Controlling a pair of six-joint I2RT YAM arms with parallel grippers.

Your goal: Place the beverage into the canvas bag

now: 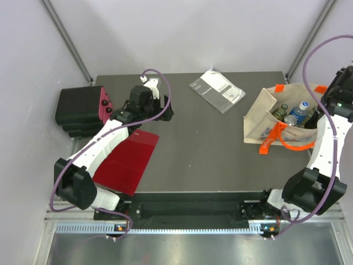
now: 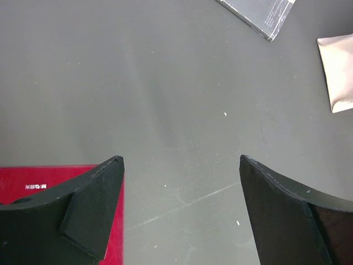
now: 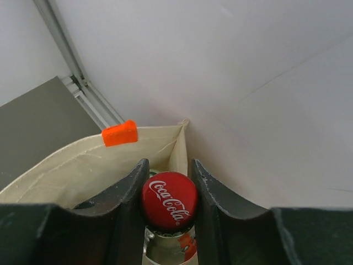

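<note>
- Coca-Cola bottle: lower centre of rt wrist view, at the canvas bag mouth, by its corner.
- Rt end effector: clamped on the bottle's cap/neck.
- Lt end effector: fingers wide apart, empty, over bare surface.
- Handling: prob. full, so heavyish; rigid, smooth neck, may slip or swing. Best hold: just under cap. Bag is soft, walls may sag.

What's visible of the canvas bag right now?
The canvas bag is a beige cloth tote with orange handles and trim and a faint blue print on its near side. It sits open-mouthed at the right side of the table, with bottles showing inside. The right gripper holds a red-capped Coca-Cola bottle at its mouth.
</note>
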